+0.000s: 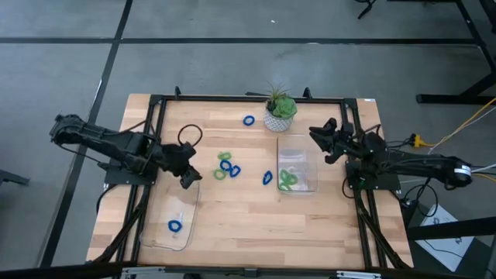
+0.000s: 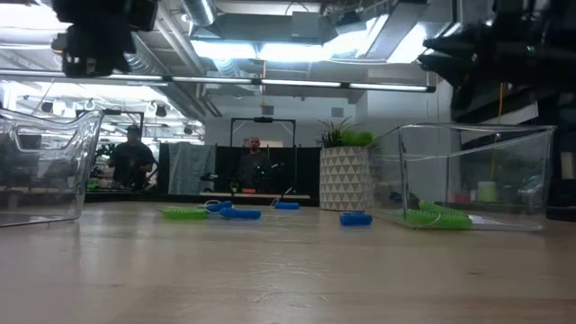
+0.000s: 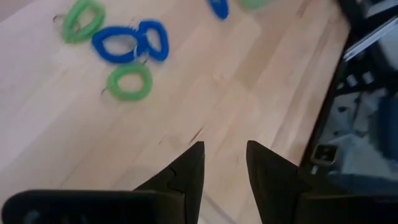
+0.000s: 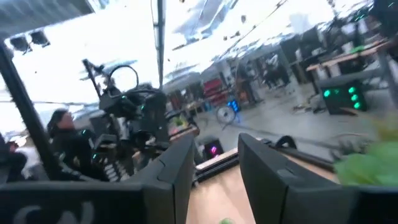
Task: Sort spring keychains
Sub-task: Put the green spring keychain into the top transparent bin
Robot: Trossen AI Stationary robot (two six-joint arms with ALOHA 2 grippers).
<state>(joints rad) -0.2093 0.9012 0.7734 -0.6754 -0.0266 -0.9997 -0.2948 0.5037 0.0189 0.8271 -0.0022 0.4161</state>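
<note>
Left gripper [image 1: 188,177]: fingers narrowly parted, empty, left of the spring keychains [image 1: 227,167] | Right gripper [image 1: 318,138]: narrowly parted, empty, right of them

Bright overhead ceiling lights [image 2: 270,45] glare in low view; surface [image 1: 248,225] evenly lit, shadows faint. Right wrist view motion-blurred; left wrist view soft at edges.
</note>
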